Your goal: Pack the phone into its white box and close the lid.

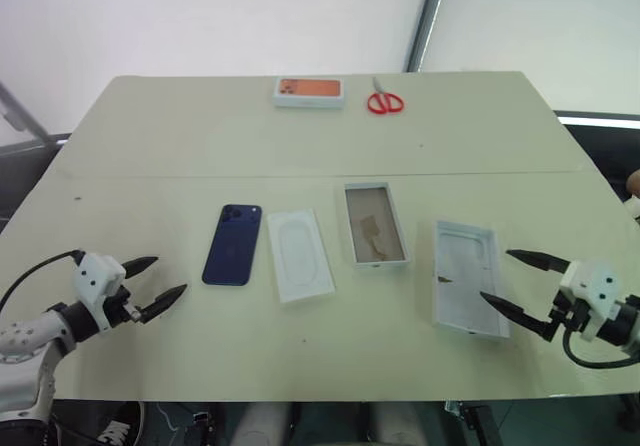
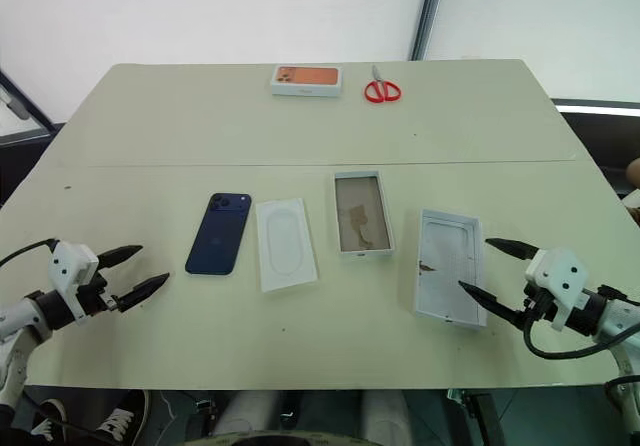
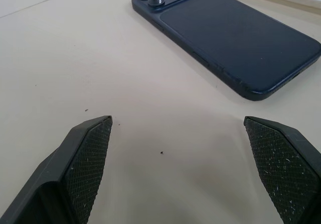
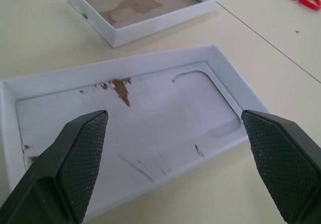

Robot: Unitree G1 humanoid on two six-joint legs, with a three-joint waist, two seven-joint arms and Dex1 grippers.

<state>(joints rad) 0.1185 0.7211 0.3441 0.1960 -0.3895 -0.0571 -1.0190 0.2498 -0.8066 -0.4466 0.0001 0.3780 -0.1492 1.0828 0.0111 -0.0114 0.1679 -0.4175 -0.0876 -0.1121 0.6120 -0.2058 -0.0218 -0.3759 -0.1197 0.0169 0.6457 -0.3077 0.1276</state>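
**Everything laid out on the table, both hands wide and empty**

So here's what we've got on the pale beige table (image 1: 150, 146). Taking the middle of the table as the clock centre in the head view, the slim dark navy-blue phone (image 1: 232, 244) lies back-up at about 8 o'clock, camera cluster at its far end. Just beside it, towards the centre, sits a flat white insert with a rounded recess (image 1: 300, 255), close but not touching. The shallow white box with the brownish cardboard floor (image 1: 376, 225) is at roughly 4 o'clock, open side up and empty. Further out, still around 4 o'clock, the white lid (image 1: 465, 278) lies inside-up, its white moulded inner face scuffed with a few brown marks.

Over at 12 o'clock, near the far edge, there's another white box with an orange picture (image 1: 309, 90), and red-handled scissors (image 1: 384, 101) just beside it at 1 o'clock.

Our left hand (image 1: 152, 285) hovers low at 8 o'clock, its black fingers spread wide with nothing between them, the phone a little way ahead of the tips. Our right hand (image 1: 512, 283) is at 4 o'clock, also spread wide and empty, fingertips right at the lid's outer edge.
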